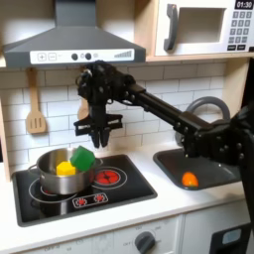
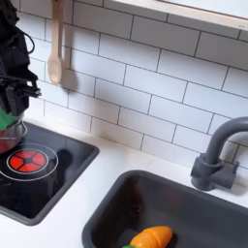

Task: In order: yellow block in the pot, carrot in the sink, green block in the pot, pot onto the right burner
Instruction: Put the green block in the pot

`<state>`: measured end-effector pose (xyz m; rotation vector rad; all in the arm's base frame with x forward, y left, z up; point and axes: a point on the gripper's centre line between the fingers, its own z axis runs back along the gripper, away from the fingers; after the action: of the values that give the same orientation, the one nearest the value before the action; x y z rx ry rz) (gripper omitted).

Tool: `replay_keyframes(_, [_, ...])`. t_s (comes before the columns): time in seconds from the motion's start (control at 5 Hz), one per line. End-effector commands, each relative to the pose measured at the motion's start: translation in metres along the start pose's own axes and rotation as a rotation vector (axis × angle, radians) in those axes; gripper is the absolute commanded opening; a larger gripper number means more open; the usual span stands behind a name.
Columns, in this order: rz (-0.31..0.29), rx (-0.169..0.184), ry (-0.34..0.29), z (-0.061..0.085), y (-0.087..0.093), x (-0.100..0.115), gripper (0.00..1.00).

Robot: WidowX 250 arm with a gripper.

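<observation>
I see the gripper hanging above the pot with its fingers nearly closed and nothing between them; in the second exterior view the gripper sits at the second exterior view's left edge, too cropped for me to read the gap there.

Just below the gripper, the green block leans on the pot's rim on the side away from the wooden spoon, tilted with one corner up. In the second exterior view I catch a sliver of the green block under the gripper. The yellow block lies inside the pot, touching the green one. The pot is shiny steel, round, lidless, and stands on the stove burner nearer the spoon; the red-ringed burner beside it is bare.

Farther from the pot, the carrot lies in the dark grey sink. The second exterior view gives me its long axis running roughly sideways, green end toward the stove; in the first exterior view the carrot is just an orange blob. The arched faucet stands on the white bench behind the sink.
</observation>
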<state>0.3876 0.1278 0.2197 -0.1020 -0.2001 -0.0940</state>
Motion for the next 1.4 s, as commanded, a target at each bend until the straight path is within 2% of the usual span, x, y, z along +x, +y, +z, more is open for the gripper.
replay_keyframes(0.0, [0.007,-0.001,0.007,-0.004,0.003,-0.002,0.0])
replay_keyframes(0.4, [0.013,0.001,0.015,-0.006,0.008,-0.002,0.0])
replay_keyframes(0.8, [0.039,0.016,-0.001,0.004,0.019,-0.005,0.0])
replay_keyframes(1.2, [0.037,0.013,0.006,0.001,0.02,-0.005,0.0])
